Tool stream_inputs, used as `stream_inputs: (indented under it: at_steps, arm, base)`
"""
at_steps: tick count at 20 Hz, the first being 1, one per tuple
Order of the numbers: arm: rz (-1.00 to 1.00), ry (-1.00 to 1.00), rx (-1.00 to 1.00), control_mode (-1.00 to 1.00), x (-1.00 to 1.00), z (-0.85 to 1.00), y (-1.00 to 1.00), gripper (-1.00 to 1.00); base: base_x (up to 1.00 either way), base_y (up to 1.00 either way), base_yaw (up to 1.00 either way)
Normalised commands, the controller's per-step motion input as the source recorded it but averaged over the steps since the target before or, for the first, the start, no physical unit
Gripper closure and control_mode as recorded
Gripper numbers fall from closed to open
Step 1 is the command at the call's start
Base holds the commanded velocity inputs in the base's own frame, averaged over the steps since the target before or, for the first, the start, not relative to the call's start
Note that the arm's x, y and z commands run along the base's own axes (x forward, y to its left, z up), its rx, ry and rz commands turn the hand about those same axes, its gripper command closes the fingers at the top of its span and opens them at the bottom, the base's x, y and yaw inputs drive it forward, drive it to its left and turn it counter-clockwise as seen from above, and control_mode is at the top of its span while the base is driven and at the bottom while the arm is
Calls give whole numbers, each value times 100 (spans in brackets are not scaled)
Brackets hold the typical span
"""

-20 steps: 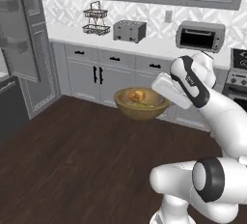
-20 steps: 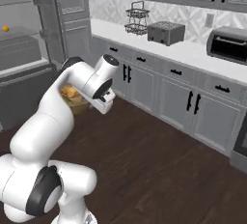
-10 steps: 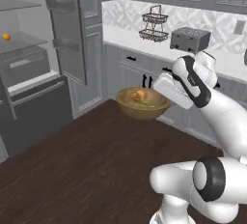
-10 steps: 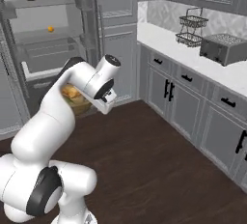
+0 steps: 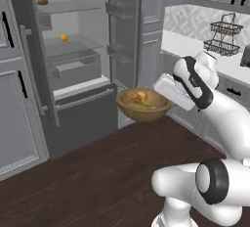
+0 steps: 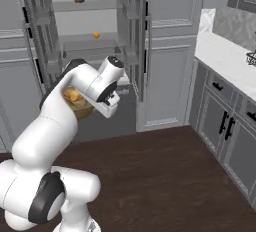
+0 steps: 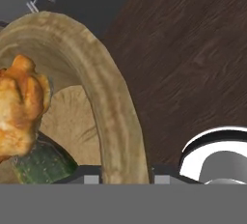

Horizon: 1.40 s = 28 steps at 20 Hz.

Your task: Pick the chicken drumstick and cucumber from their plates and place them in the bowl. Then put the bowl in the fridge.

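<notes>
The tan wooden bowl [image 5: 145,111] hangs in the air in front of the open fridge [image 5: 73,50], level with its lower drawers. My gripper [image 5: 162,98] is shut on the bowl's near rim. Inside lie the golden-brown chicken drumstick [image 5: 140,95] and the green cucumber [image 5: 145,106]. The hand view looks along the thick rim of the bowl [image 7: 116,112], with the drumstick [image 7: 19,107] on top of the cucumber [image 7: 43,162] and my gripper [image 7: 126,178] clamped over the rim. From the right, the bowl [image 6: 80,110] shows behind my forearm, before the fridge [image 6: 85,41]. The plates are out of view.
On the fridge's glass shelves sit a small orange thing [image 5: 64,37] and a brown lump [image 5: 42,0]. Both fridge doors stand open, the left door [image 5: 22,84] close by. A counter with a wire basket [image 5: 222,40] runs along the right. Dark wood floor [image 5: 97,177] lies below.
The whole picture has swung from the counter and its cabinets round to the open fridge, so the base has turned. The bowl has stayed in my gripper at the same height.
</notes>
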Motion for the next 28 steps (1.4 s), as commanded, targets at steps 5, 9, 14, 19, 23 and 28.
stream_inputs:
  at_steps: [5, 9, 14, 19, 23, 28]
  arm:
    - [0, 0, 0, 100, 0, 0, 0, 100]
    - [0, 0, 0, 100, 0, 0, 0, 100]
    - [0, 0, 0, 100, 0, 0, 0, 100]
    - [0, 0, 0, 100, 0, 0, 0, 100]
    - [0, 0, 0, 100, 0, 0, 0, 100]
    - [0, 0, 0, 100, 0, 0, 0, 100]
  base:
    - [100, -14, 25]
    - [99, -70, 18]
    - [21, -21, 11]
    - [0, 17, 41]
    - [11, 0, 36]
    - [60, 10, 12]
